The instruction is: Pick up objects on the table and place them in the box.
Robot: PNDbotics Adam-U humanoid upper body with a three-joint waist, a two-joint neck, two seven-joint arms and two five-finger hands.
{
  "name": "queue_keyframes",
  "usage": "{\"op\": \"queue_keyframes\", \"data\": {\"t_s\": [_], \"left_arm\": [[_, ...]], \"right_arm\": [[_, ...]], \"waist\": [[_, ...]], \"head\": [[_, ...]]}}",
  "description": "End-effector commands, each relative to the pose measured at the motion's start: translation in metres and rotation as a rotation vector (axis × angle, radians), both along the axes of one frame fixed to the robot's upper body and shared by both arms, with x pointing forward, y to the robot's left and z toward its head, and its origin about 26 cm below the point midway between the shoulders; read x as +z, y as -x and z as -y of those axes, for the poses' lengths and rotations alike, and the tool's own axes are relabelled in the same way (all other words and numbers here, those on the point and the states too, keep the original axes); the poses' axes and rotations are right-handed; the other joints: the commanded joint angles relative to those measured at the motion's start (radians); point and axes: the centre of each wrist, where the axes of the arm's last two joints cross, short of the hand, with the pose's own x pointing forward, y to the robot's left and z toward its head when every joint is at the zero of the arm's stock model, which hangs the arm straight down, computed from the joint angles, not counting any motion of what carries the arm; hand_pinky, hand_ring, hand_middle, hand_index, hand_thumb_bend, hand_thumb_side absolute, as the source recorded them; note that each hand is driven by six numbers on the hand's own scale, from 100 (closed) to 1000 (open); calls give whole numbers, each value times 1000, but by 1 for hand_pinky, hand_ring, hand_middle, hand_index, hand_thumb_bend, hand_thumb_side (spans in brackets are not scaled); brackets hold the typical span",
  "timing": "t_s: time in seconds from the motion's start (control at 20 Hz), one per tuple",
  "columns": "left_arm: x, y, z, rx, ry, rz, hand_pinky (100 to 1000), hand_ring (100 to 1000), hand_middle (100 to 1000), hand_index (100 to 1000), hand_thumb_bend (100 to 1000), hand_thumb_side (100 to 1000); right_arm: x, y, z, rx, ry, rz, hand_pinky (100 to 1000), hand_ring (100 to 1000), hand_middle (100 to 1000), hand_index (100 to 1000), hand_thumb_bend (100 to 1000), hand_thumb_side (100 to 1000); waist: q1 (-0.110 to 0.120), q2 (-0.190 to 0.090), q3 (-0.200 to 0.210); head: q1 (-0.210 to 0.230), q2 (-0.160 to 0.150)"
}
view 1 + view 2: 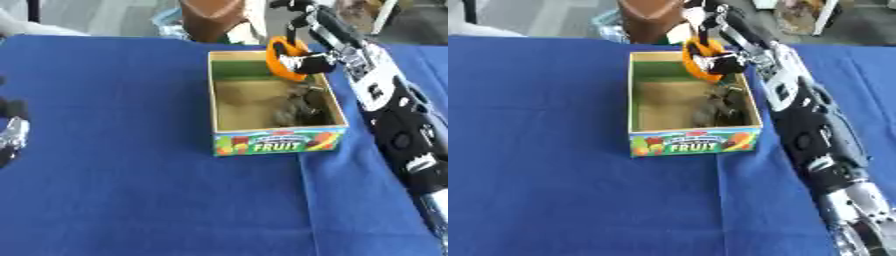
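Box (pixel 276 141) sits open on the blue cloth (pixel 114 190), "FRUIT" label facing you, dark items in its right half. Brown object (pixel 210 20) stands past the table's far edge. Your right arm (pixel 385 100) stretches up the right side; right hand (pixel 308 61) is open, with an orange object (pixel 284 59) at its fingers, over the box's far right corner. Left hand (pixel 12 131) at the left edge; cannot tell its fingers.

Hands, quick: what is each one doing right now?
Right hand: open, with an orange object at its fingers, over the far end of the box.
Left hand: at the left edge; fingers cannot be told.
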Motion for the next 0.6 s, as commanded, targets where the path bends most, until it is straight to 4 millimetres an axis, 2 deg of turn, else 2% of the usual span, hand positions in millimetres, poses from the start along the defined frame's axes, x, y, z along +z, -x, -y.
{"op": "queue_keyframes", "data": {"t_s": [0.05, 0.6], "left_arm": [[8, 2, -3, 8, -20, 27, 567, 498, 434, 719, 203, 100], [9, 1, -1, 1, -20, 31, 568, 498, 434, 719, 203, 100]], "right_arm": [[17, 0, 8, -3, 44, 17, 903, 1000, 874, 914, 100, 169], [-15, -7, 7, -53, 149, -82, 893, 1000, 862, 898, 100, 224]], "waist": [[4, -18, 0], [8, -13, 7]], "head": [[2, 4], [-1, -1]]}}
